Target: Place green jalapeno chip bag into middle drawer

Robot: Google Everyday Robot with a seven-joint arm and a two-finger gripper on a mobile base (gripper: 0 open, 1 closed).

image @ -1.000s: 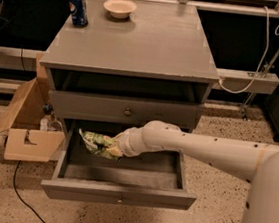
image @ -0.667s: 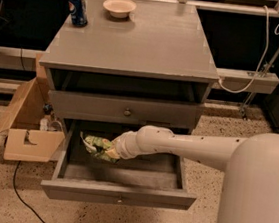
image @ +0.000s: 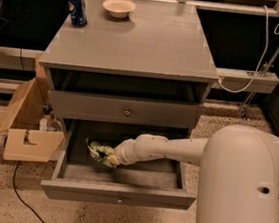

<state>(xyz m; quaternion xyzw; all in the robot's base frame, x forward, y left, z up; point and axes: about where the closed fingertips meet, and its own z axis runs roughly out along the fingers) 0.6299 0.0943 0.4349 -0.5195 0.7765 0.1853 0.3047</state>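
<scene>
here the gripper (image: 113,158) reaches into the open middle drawer (image: 120,195), its jaws pinching the right end of the green chip bag (image: 100,152). the bag is low over the drawer's left half. up on the cabinet (image: 147,44), a blue can (image: 78,8) and a bowl (image: 118,7) stand near the far edge.

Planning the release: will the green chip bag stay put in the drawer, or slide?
The green jalapeno chip bag looks crumpled, so probably floppy and light; it may unfold slightly. With the hand at it, low inside the open middle drawer, it likely settles without rolling.
</scene>
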